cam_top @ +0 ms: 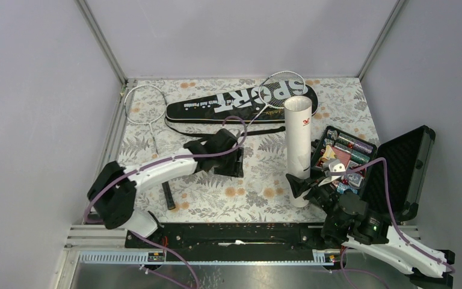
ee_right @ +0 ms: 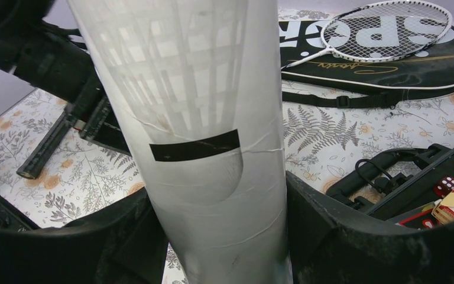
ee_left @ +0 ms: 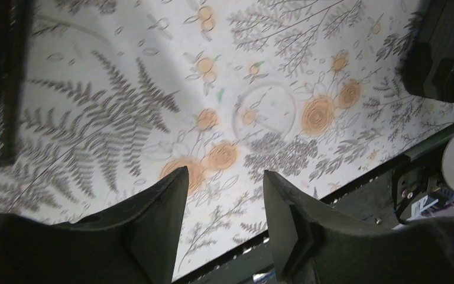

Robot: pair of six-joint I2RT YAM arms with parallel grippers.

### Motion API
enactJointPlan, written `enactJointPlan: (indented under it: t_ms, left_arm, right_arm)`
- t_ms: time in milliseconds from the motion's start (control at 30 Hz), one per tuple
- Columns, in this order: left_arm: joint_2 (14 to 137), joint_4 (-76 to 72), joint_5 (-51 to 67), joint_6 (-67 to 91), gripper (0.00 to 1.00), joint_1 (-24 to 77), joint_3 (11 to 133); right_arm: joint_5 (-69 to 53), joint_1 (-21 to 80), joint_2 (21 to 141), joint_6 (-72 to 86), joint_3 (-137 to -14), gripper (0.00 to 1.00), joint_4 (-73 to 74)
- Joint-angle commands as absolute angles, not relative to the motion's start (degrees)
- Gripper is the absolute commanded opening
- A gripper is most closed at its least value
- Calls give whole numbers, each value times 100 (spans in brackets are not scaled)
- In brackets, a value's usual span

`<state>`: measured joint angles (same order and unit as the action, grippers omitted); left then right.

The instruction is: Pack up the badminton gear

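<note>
The right gripper [ee_right: 223,231] is clamped on the long white tube [ee_right: 213,177], low on its body, with both fingers [ee_right: 337,236] pressed flat to the wall. In the top view the tube stands near upright right of centre. Its foot is near the bottom edge of the floral table [cam_top: 258,192], just left of the black hard case [cam_top: 343,158], and its top looks open. A lattice pattern shows at the upper wall; I cannot tell if shuttlecocks are inside.

My read of the step is to hold the tube still while the left gripper fetches the clear round lid from the cloth, likely to cap it. To do it well:
- Keep the squeeze firm but not crushing, since the wall looks thin and is creased by the black band.
- Keep the tube vertical so nothing tips out of the top.
- Keep clear of the case rim, and of the racket [cam_top: 283,87] lying on the bag's right end.

The left gripper [ee_left: 224,177] has its jaws moderately apart with nothing between them. It hovers over the cloth at centre frame of the top view, touching nothing that shows.

The second racket [cam_top: 144,105] lies at upper left, off the bag, with its handle running down toward lower centre-left. There is a faint ring [ee_left: 266,112] on the cloth in the left wrist view — cannot tell what it is.
</note>
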<state>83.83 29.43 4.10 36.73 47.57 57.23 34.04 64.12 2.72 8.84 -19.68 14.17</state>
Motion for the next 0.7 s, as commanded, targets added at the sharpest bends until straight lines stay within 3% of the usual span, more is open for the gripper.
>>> enactJointPlan:
  t_ms: [0,267,667]
  left_arm:
    - [8928,2541,26,3743,53,5043,6331]
    - [9637,2331,-41,3840,42,5265,6468]
    - [10244,2343,19,3822,35,5433,6578]
  right_arm:
    - [3577,6413,184,903,-2268,58,1189]
    - [3648,6407,-217,901,-2179,58,1459]
    - [3993,6409,-774,771,-2105,57,1718]
